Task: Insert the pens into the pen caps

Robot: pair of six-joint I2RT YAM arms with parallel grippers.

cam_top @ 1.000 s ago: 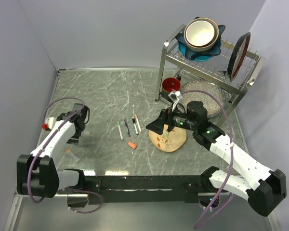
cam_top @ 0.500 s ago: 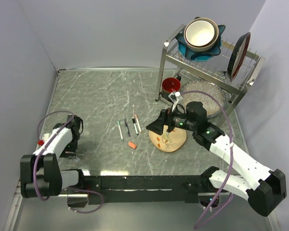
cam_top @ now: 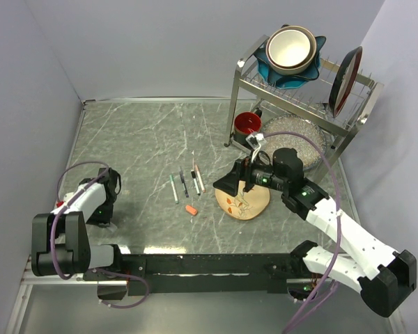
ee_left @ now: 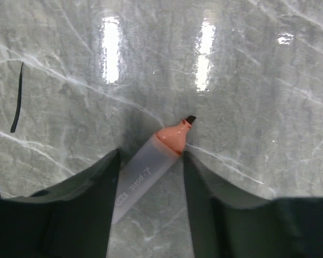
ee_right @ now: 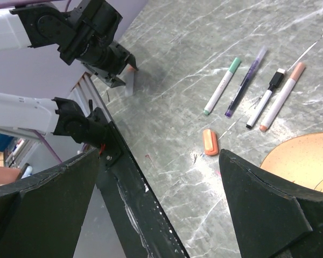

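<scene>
Pens [cam_top: 187,184] lie in a row at frame centre on the desk [cam_top: 153,139]; orange cap [cam_top: 191,209] below. Left gripper [ee_left: 151,177] closes around an orange-tipped pen [ee_left: 151,164]; right gripper [ee_right: 159,177] spread.

Grey veined marble worktop [cam_top: 153,139] gleaming under overhead lights; plain lavender walls [cam_top: 160,49] enclosing it; metal rack [cam_top: 299,90] standing far right.

4 pens [ee_right: 253,90] lie side by side, an orange cap [ee_right: 210,142] near them.
</scene>
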